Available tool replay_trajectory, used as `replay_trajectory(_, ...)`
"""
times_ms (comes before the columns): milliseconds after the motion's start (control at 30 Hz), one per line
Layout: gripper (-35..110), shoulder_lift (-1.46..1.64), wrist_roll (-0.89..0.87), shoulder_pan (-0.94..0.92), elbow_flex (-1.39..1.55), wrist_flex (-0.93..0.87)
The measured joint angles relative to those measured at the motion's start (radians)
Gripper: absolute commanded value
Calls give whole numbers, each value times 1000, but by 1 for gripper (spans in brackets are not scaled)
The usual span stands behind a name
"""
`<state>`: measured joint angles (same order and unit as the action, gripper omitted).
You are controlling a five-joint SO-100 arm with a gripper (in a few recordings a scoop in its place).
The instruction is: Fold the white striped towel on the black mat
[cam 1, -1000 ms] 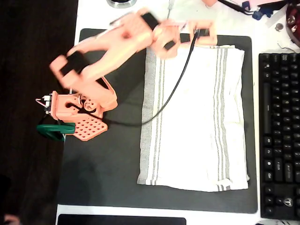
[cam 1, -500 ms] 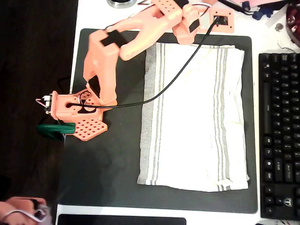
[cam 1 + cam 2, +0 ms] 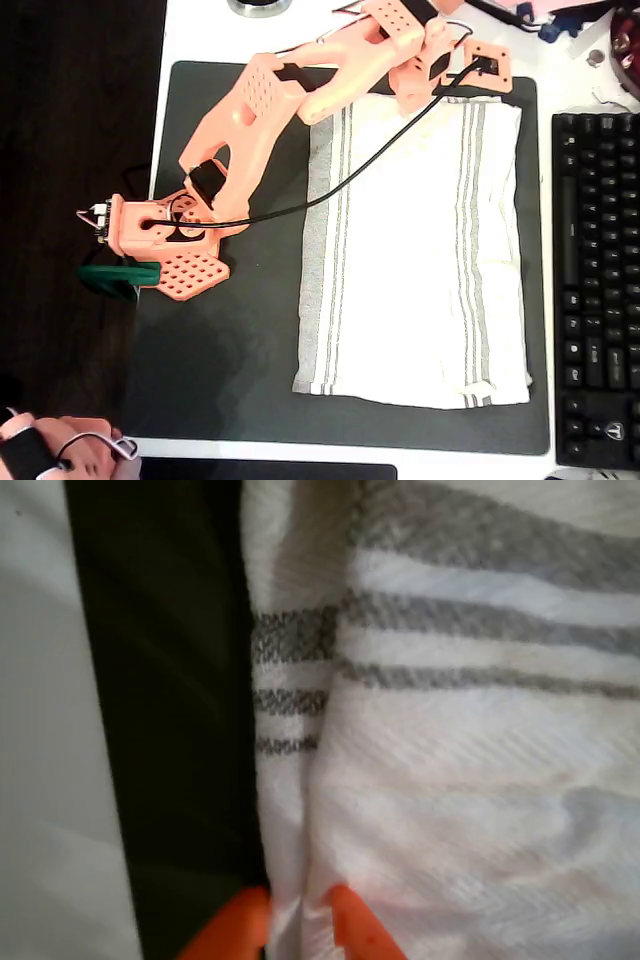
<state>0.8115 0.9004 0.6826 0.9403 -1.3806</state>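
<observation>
The white striped towel (image 3: 420,260) lies flat on the black mat (image 3: 230,350), its grey stripes running along the left and right sides in the overhead view. My orange arm stretches from its base to the towel's far edge, where my gripper (image 3: 432,92) sits over the cloth. In the wrist view the two orange fingertips stand close together at the bottom, and my gripper (image 3: 297,930) is shut on a raised ridge of the towel (image 3: 450,780) at its edge. Beside that edge runs the mat (image 3: 170,730).
A black keyboard (image 3: 595,280) lies right of the mat. The arm's base (image 3: 165,240) and a green clamp (image 3: 115,278) stand at the mat's left edge. A black cable (image 3: 370,170) hangs across the towel. Part of another orange robot arm shows at bottom left.
The arm has swung up and to the right, stretching out, so the gripper now sits at the towel's far edge. The other orange robot arm has come further into view at bottom left.
</observation>
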Motion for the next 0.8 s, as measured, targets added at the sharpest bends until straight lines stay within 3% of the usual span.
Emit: replay_trajectory(800,0,69,-41,52,-345,-291)
